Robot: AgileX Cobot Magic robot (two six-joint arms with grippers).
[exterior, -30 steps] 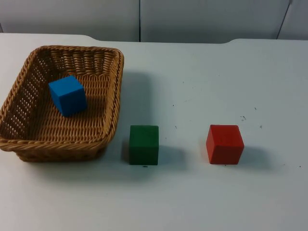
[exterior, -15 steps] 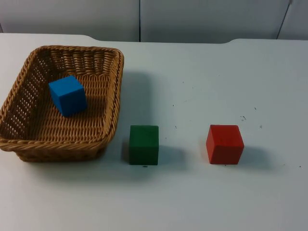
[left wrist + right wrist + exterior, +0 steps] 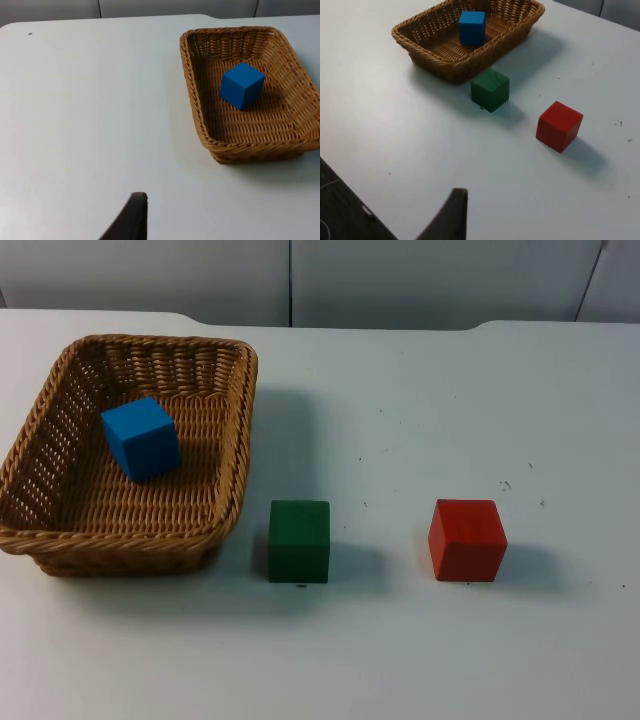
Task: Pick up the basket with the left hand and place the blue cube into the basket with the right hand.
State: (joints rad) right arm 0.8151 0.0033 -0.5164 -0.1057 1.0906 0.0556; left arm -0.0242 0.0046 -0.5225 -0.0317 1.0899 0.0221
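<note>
A black fingertip of the left gripper (image 3: 131,220) is seen above bare table, well apart from the woven wicker basket (image 3: 200,120); whether either gripper is spread or closed cannot be told. The right gripper (image 3: 449,217) is held back likewise. The blue cube (image 3: 141,438) lies inside the basket, so both arms are judged withdrawn. A green cube (image 3: 299,540) stands just beside the basket, a red cube (image 3: 467,539) farther off.

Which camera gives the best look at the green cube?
The top view: the green cube sits near the middle, just right of the basket, apart from it. The right wrist view also shows it, between the basket and the red cube.
</note>
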